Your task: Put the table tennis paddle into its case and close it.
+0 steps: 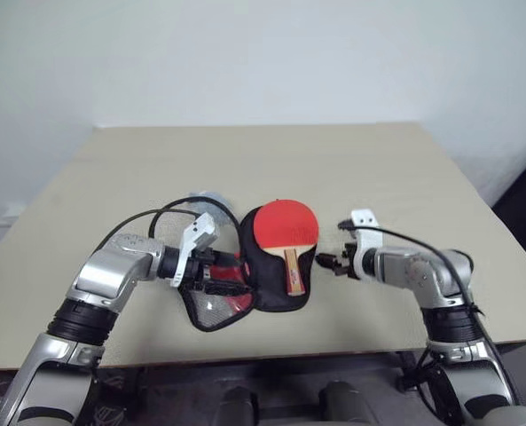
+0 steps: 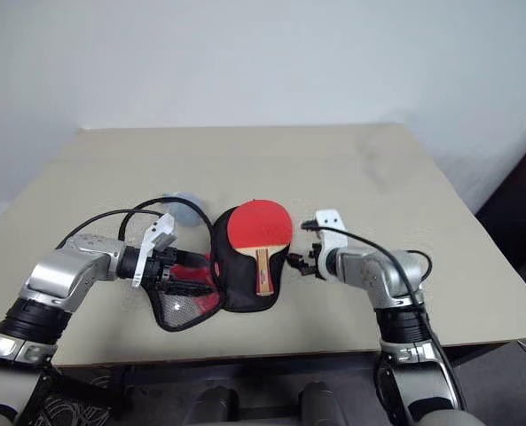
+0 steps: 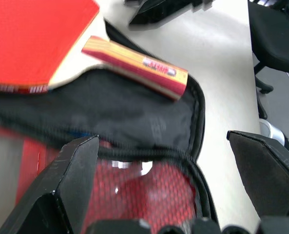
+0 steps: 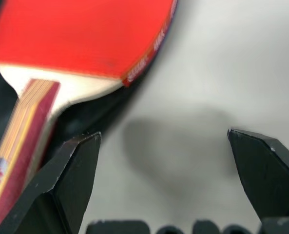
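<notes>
— Where is the bat sitting right now?

— The round red-rubber-faced table tennis paddle with the short striped wooden handle (image 1: 286,232) is lying face up on the black inner lining of the soft paddle-shaped fabric case (image 1: 264,282), which is lying open on the pale beige bench (image 1: 271,160). The case's red mesh flap (image 1: 216,303) is folding out toward my left side, not closed over the bat.

— And your hands?

— My left hand (image 1: 216,275) is hovering at the flap, fingers spread wide, pinching nothing. My right hand (image 1: 326,262) is just beside the paddle handle's end, fingers also spread, gripping nothing, with bare bench under it.

— Anything crowding you?

— A small pale grey-blue soft lump (image 1: 211,202) is sitting just behind my left wrist, near the case's far edge. A black cable is looping over each forearm.

— Room to move?

— The far half of the bench is lying open. The case is resting near the front edge.
</notes>
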